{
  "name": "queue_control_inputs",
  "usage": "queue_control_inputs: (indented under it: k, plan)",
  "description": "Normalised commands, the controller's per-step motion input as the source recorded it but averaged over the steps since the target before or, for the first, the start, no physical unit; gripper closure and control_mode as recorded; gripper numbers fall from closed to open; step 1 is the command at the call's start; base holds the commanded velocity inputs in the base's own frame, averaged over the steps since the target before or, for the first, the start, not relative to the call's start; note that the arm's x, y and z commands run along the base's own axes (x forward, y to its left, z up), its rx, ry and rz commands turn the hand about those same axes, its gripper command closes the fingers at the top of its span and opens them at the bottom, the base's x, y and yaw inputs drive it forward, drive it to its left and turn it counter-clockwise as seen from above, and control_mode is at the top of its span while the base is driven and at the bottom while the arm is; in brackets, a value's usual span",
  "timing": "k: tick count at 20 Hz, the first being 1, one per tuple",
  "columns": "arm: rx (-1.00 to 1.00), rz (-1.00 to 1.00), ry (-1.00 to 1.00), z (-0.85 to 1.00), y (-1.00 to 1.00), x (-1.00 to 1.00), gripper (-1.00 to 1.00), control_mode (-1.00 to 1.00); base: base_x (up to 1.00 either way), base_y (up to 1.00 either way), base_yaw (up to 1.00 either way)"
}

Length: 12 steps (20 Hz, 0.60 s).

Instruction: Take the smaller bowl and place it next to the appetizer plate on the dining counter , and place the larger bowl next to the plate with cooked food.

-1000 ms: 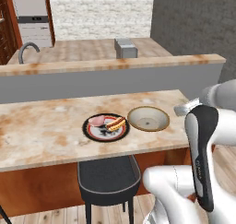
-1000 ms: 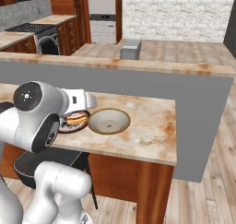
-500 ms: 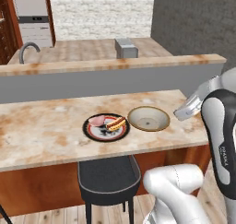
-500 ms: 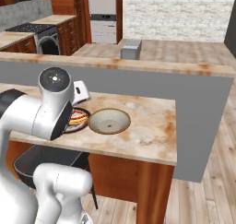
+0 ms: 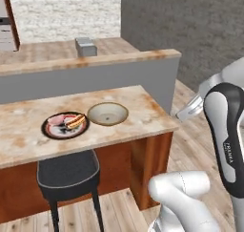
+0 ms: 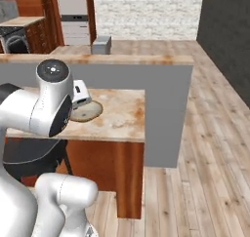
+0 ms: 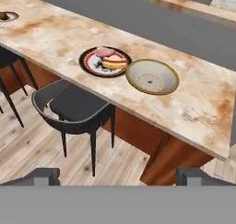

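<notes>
Hand view puts the larger bowl on the dining counter, just beside the plate with cooked food; a dark stool stands below. My gripper is fully spread, holding nothing; I judge a careless swing could knock the bowl.

You have one bowl, two plates, two chairs and one counter here.

Small vertical lettering, apparently "FRANKA EMIKA", runs along the dark arm link; it is barely legible.
</notes>
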Motion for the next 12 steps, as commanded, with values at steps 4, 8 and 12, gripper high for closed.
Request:
queue_control_inputs:
  k: [4, 8, 12]
  plan:
    - [0.0, 0.0, 0.0, 0.0, 0.0, 0.0, -1.0, 1.0, -0.14, -1.0, -0.35]
    - [0.0, 0.0, 0.0, 0.0, 0.0, 0.0, -1.0, 1.0, 0.03, -1.0, -0.23]
    - [0.0, 0.0, 0.0, 0.0, 0.0, 0.0, -1.0, 1.0, 0.47, -1.0, -0.15]
